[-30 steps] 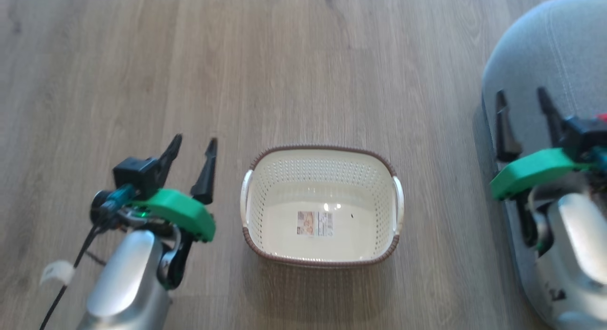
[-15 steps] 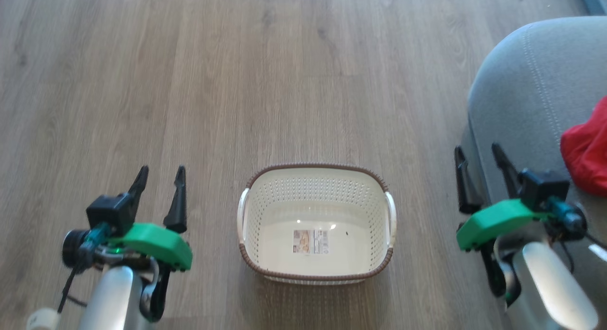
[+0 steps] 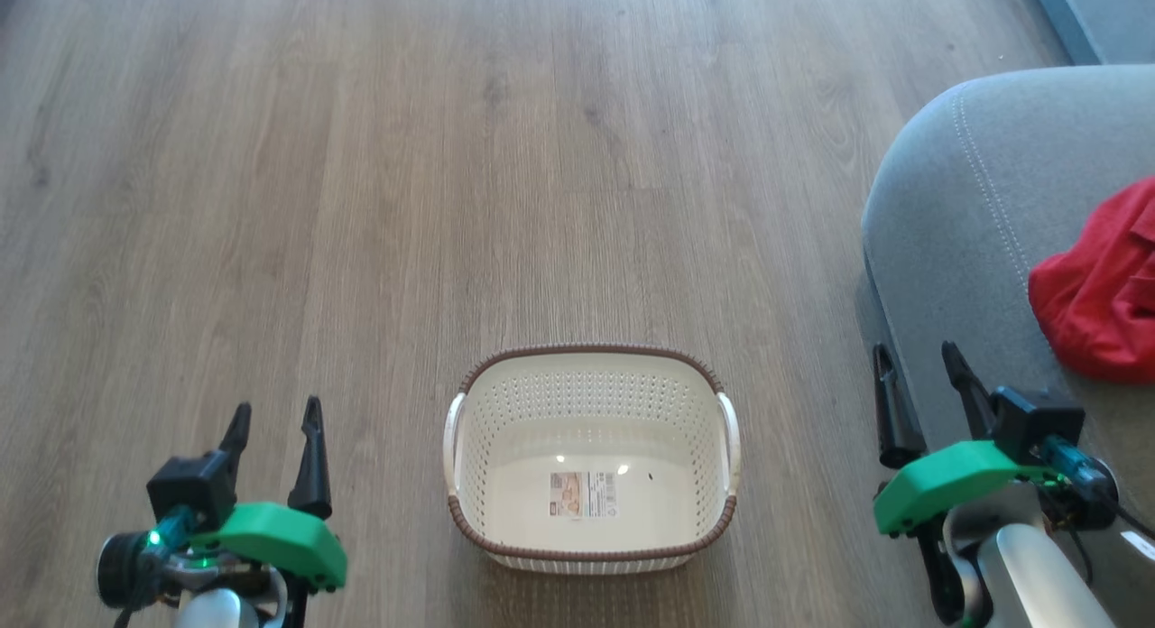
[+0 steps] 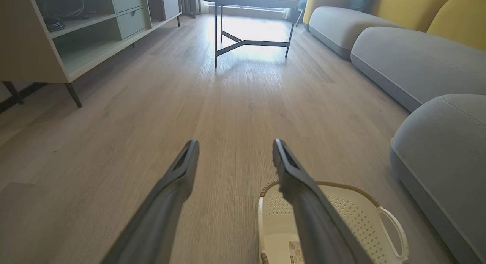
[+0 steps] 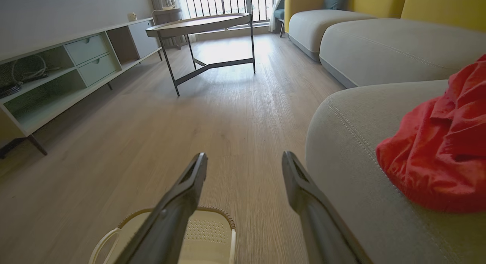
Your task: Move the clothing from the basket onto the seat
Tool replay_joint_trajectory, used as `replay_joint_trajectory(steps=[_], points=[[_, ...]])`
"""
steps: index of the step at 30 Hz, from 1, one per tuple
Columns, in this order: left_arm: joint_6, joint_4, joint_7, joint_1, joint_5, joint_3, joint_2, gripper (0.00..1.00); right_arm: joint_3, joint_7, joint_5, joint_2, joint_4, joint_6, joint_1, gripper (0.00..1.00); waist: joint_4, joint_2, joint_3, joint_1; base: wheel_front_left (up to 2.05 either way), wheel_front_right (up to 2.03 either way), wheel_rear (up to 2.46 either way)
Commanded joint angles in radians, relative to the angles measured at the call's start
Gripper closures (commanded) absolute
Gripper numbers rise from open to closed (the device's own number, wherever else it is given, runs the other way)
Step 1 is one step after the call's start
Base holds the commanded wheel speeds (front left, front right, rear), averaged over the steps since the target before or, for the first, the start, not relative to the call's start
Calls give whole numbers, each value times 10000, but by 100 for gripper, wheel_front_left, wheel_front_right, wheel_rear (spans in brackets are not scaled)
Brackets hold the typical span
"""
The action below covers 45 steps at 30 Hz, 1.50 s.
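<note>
- Wood floor [image 3: 361, 204]: basket [image 3: 591, 350] sits mid-floor, nothing inside.
- Clothing [image 3: 1096, 290] lies bunched on seat [image 3: 947, 204], back from its rounded corner; task looks done.
- Left gripper [image 3: 277, 407] and right gripper [image 3: 914, 350] flank basket, jaws spread, holding nothing, likely parked clear.

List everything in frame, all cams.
basket: one, cream with brown rim, on the floor between the arms, holding no clothes
label: one, printed sticker, on the basket's bottom
clothing: one heap, red, on the seat
seat: one, grey, right of the basket
sofa cushions: two, grey, beyond the seat
back cushions: at least two, yellow, behind the sofa cushions
table: one, round top, dark legs, far across the floor
cabinet: one, pale, along the left wall
floor: wood-look
left end effector: open, empty, left of the basket
right end effector: open, empty, at the seat's edge
</note>
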Motion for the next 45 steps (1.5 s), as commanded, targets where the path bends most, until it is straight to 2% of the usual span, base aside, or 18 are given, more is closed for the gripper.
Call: replay_joint_trajectory(steps=[1, 12, 35, 36, 40, 45], points=[[-21, -345, -80, -216, 137, 434, 15, 0, 92, -122, -97, 84, -354, 69, -91, 0, 20, -1, -54, 1, 0, 0, 0], [-42, -230, -80, -57, 508, 611, -100, 0, -70, -122, -160, 321, -284, 69, 166, 0, 96, -1, -178, 1, 0, 0, 0], [-294, -31, -80, -70, 160, 880, -159, 0, -25, -122, -116, 350, -116, 69, 128, 0, 110, -1, -173, 1, 0, 0, 0], [-265, 251, 1, 292, 184, 537, -190, 100, -217, 0, -94, 311, 151, 0, 353, 100, 110, -1, -172, 1, 0, 0, 0], [-264, 814, 59, 459, 120, 529, -211, 100, -161, 39, -39, 314, 695, 0, 531, 100, 110, -1, -171, 1, 0, 0, 0], [-278, 793, 258, 366, -435, 616, -209, 100, -248, 184, 473, 332, 638, 3, 517, 100, 111, -1, -171, 1, 0, 0, 0]])
